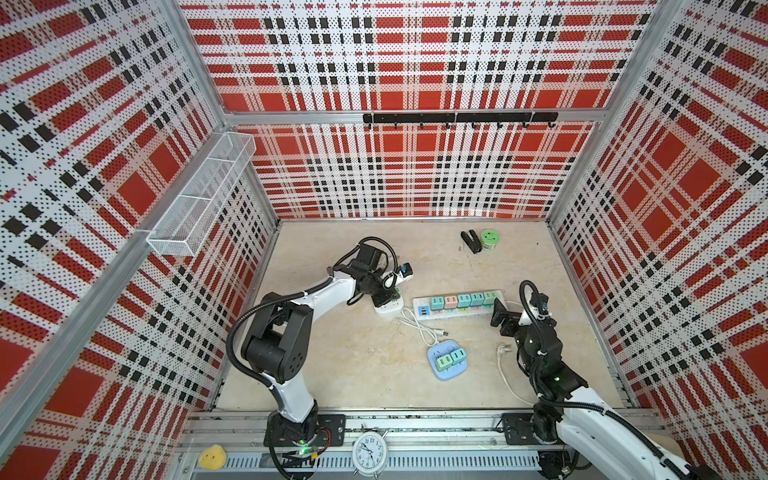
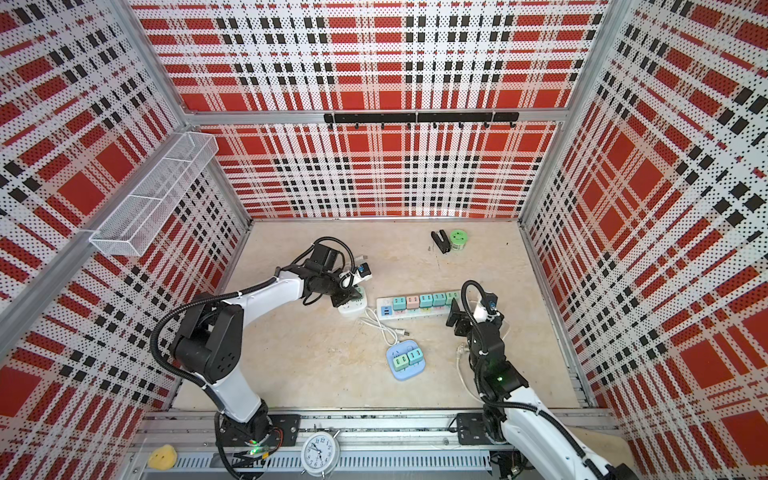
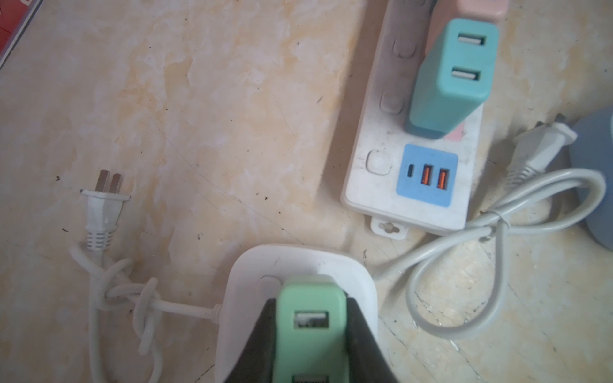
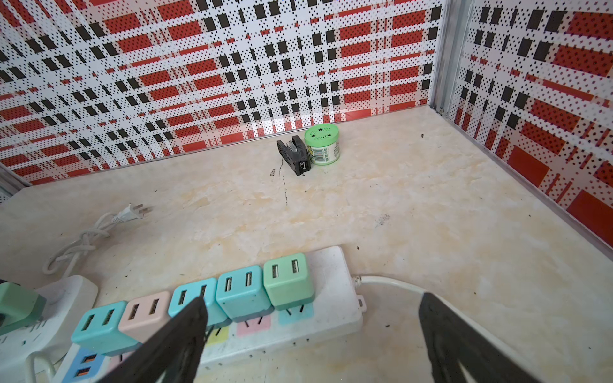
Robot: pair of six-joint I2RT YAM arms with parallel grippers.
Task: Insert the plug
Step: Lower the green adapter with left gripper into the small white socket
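Observation:
My left gripper (image 3: 311, 318) is shut on a mint green plug (image 3: 310, 298), a cube with two USB ports. The plug is just above a small white socket block (image 3: 252, 282); its prongs are hidden. In both top views this gripper (image 1: 384, 297) (image 2: 347, 296) sits over that block (image 1: 388, 311), left of the long white power strip (image 1: 457, 312). The strip carries several pastel plugs in a row. My right gripper (image 4: 313, 300) is open and empty at the strip's right end (image 1: 498, 313). A blue socket block (image 1: 442, 374) nearer the front holds two green plugs.
A looped white cable (image 1: 419, 328) lies between the blocks, and the strip's cord (image 1: 505, 370) trails past the right arm. A knotted cable with a two-pin plug (image 3: 102, 205) lies by the small block. A black clip (image 1: 470, 242) and a green tin (image 1: 490, 240) stand at the back.

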